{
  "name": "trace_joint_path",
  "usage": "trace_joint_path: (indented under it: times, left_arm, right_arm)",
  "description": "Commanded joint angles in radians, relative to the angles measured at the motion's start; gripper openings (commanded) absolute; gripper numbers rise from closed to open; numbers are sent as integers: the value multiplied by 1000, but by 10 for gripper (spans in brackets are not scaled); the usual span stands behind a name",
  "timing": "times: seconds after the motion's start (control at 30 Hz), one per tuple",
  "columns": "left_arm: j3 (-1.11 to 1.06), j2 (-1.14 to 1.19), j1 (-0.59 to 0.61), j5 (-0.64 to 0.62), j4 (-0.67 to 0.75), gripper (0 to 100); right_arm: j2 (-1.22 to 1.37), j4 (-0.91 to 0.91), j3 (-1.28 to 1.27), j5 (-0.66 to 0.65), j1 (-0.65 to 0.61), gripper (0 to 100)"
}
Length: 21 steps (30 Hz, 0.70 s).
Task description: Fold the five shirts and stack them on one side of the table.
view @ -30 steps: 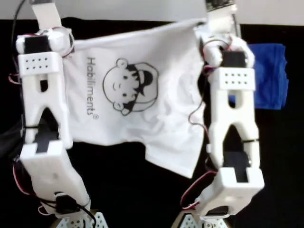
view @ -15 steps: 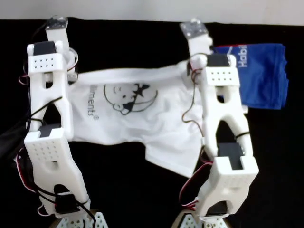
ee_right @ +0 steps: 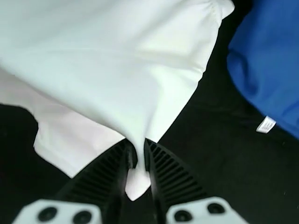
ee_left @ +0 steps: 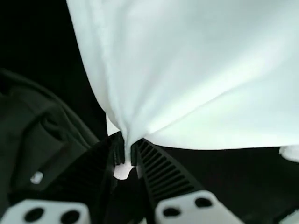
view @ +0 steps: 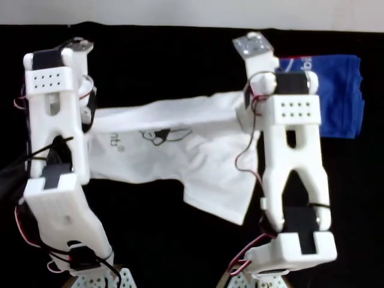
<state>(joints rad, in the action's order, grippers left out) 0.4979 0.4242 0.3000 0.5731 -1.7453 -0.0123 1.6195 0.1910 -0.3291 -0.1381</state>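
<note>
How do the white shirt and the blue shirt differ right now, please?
The white shirt is pinched by both the left end effector and the right end effector; the blue shirt lies untouched beside the right arm. The white shirt is stretched out wide; the blue shirt forms a compact rectangle. Both carry print and sit over the black table.

right gripper (ee_right: pixel 136 156) | jaws pinching white shirt (ee_right: pixel 117 65) | blue shirt (ee_right: pixel 268 60) beside it
</note>
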Motion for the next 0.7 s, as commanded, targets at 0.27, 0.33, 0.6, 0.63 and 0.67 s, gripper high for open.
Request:
trace_joint_path:
  times: [0.27, 0.33, 0.6, 0.63, 0.67]
  left_arm:
    - [-527, -182, 13, -6, 327, 9]
    - [-567, -182, 15, -5, 370, 9]
    - [-613, -177, 13, -5, 442, 9]
    - [-613, -177, 16, -5, 448, 9]
    - [-611, -177, 18, -5, 450, 9]
  right_arm:
    - [-372, -278, -653, -9, 10, 6]
    - [-417, -312, -736, -9, 10, 6]
    - [-450, -380, -901, -9, 8, 6]
    - [-450, -387, -911, -9, 8, 6]
    - [-450, -392, -920, -9, 5, 6]
